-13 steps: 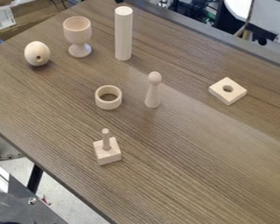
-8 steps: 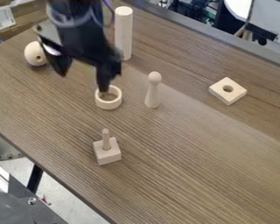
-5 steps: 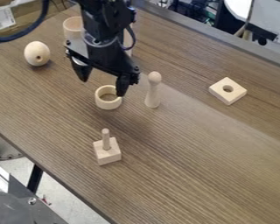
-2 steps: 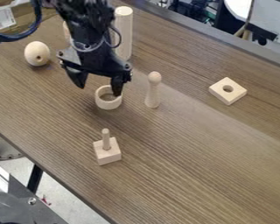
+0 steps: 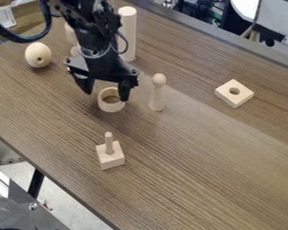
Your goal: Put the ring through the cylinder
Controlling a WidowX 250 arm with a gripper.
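My gripper [image 5: 106, 93] is low over the upper left of the table, open, with its fingers apart at either side of the wooden ring [image 5: 111, 106]. The right finger overlaps the ring's right edge in view; whether it touches cannot be told. The ring lies flat on the table, its hole facing up. Below it stands a square wooden block with an upright peg [image 5: 110, 153]. Behind the gripper, a tall wooden cylinder [image 5: 128, 33] stands upright, partly hidden by the arm.
Close to the ring's right stands a wooden pawn-like figure [image 5: 158, 93]. A square piece with a hole [image 5: 243, 97] lies further right. A round ball [image 5: 38, 55] is at the left. Behind the arm is a partly hidden goblet [image 5: 74, 50]. The table's [image 5: 200, 170] edge runs along the lower left.
The gripper has come into view from the upper left, passed over the ring area and come lower, now straddling the ring. The ring and other pieces have not visibly moved.
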